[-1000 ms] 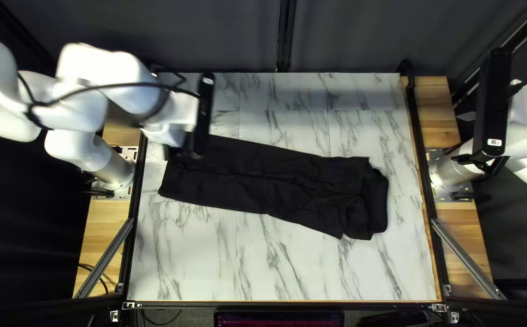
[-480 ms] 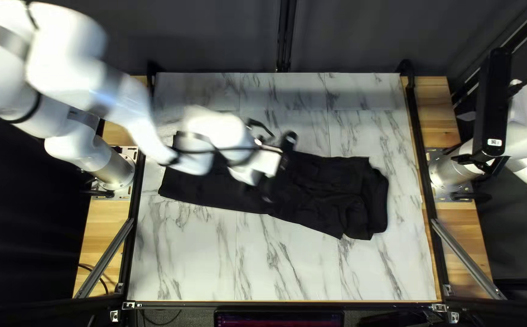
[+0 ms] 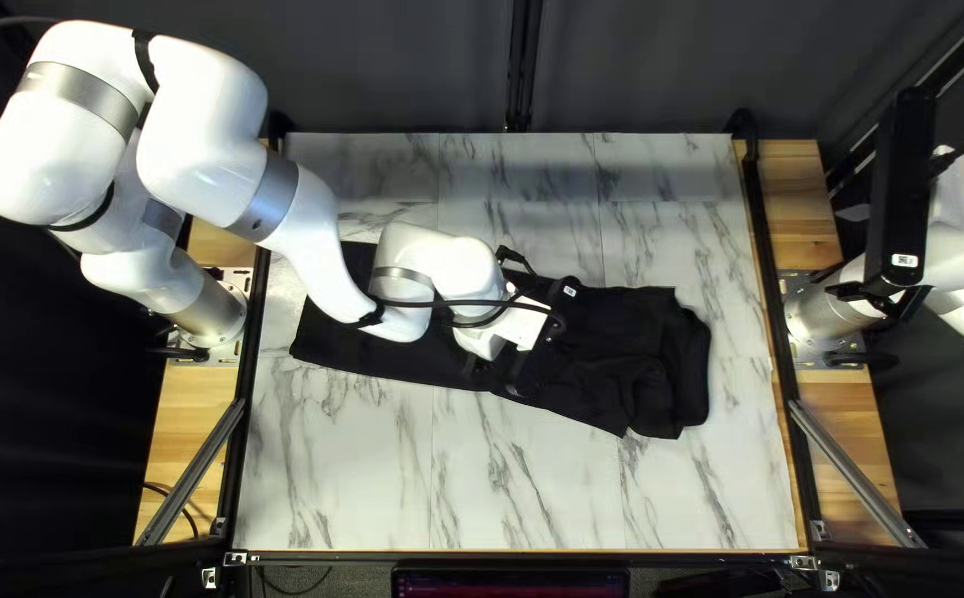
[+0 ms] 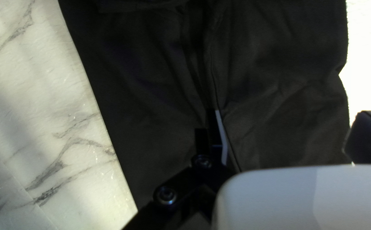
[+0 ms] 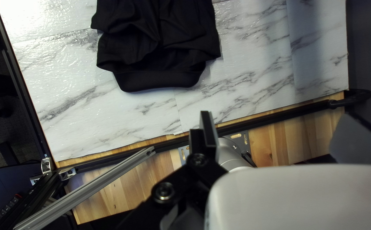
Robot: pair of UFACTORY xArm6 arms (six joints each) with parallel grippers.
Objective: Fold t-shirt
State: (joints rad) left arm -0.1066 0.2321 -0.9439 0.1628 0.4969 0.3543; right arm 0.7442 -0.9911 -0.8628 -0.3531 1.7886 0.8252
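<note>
My left gripper [image 3: 539, 338] is over the middle of a black garment [image 3: 615, 332], its fingertips hidden. The garment lies lengthwise, two long trouser-like legs side by side and a bunched waist end at its right. In the left wrist view my left gripper [image 4: 288, 130] has its fingers wide apart, no cloth pinched, with the dark cloth [image 4: 151, 98] and a lengthwise seam below. Off the table's right edge, my right gripper [image 3: 892, 277] is raised. In the right wrist view my right gripper [image 5: 283, 132] stands open, the garment's waistband [image 5: 162, 81] on the table ahead of it.
Marble-patterned tabletop [image 3: 526, 476] surrounds the garment. Black rails run along the table's sides, with slanted metal struts [image 3: 853, 471] near the front corners. My left arm [image 3: 305, 233] reaches over the garment's left end. A dark curtain [image 3: 393, 66] hangs behind the far edge.
My left gripper has swung from the garment's left end rightward to its middle, low over the cloth. The garment and my right arm have not visibly moved.
</note>
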